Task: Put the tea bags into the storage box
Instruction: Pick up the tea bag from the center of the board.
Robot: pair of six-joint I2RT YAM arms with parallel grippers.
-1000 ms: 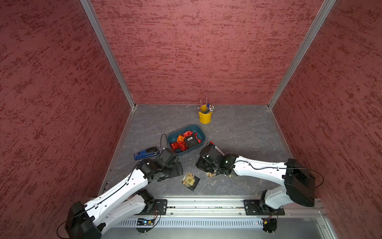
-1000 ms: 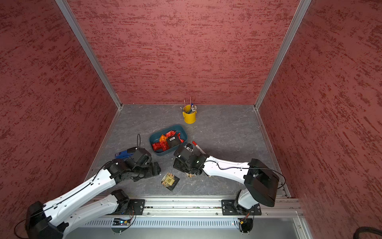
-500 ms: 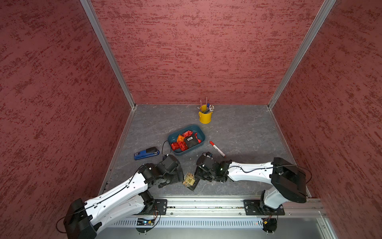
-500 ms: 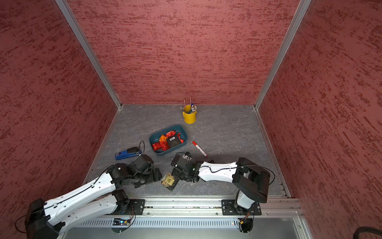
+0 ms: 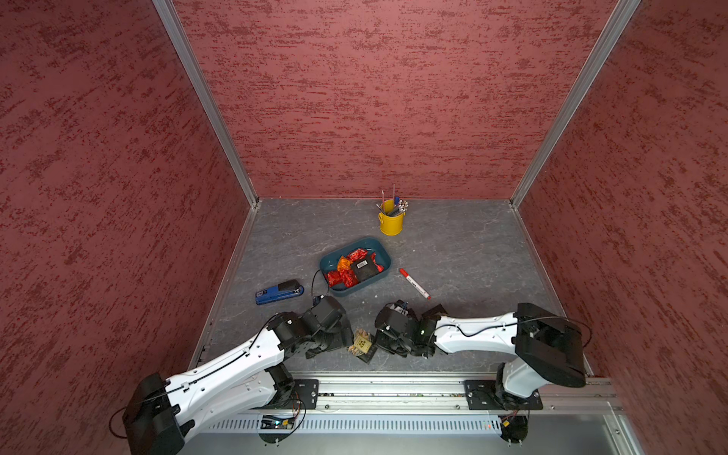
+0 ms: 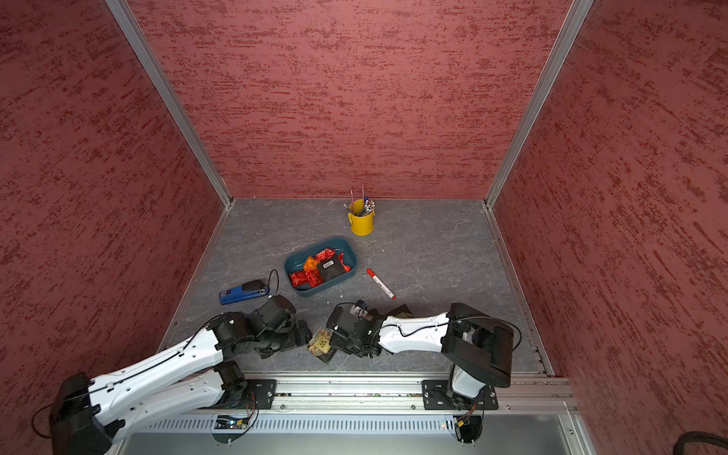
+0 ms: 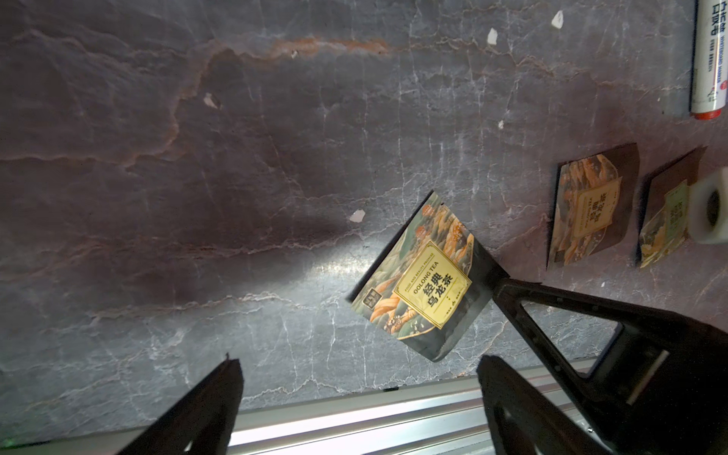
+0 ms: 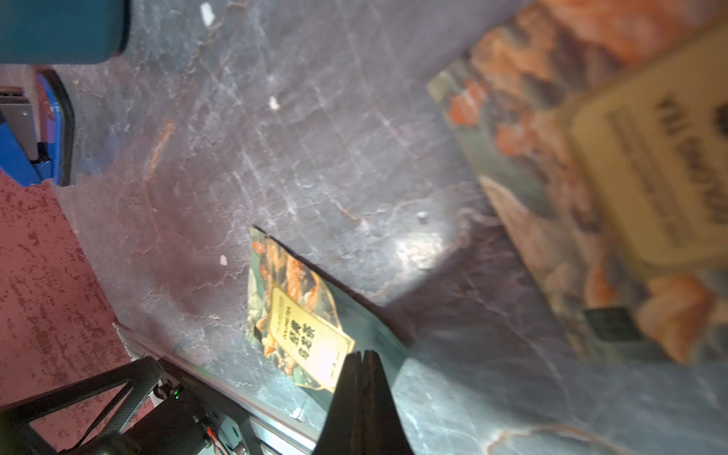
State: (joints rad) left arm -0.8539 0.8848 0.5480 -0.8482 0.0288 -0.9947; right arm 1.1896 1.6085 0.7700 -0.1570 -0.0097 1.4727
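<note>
In both top views the shallow teal plastic storage box (image 5: pixel 356 290) sits mid-table, holding crinkly red foil tea bags (image 5: pixel 342 278), one orange foil packet (image 5: pixel 343 262) and a black sachet (image 5: pixel 364 268); a red-capped white marker pen (image 5: pixel 413 283) lies just beside the box on its right, a blue stapler-like object (image 5: pixel 279 292) on its left, a small yellow bucket of pens (image 5: pixel 391 223) behind it; near the front rail a dark sachet with a yellow square label (image 5: pixel 363 346) lies on the grey stone-patterned table (image 5: pixel 472 244), between the left arm (image 5: pixel 236 358) and the right arm (image 5: pixel 472 337), outside the box.

In the left wrist view the left gripper (image 7: pixel 359 361) stands wide with nothing between its fingers; that sachet lies just ahead of it; the tip of the right gripper (image 7: pixel 499 285) touches the sachet's dark border; two more labelled sachets (image 7: pixel 591 208) lie on the table further off, one partly hidden by a white part.

In the right wrist view the right gripper's fingers are pressed together, their tips at the sachet's edge; whether they pinch any of it I cannot tell; another sachet shows large and blurred.
</note>
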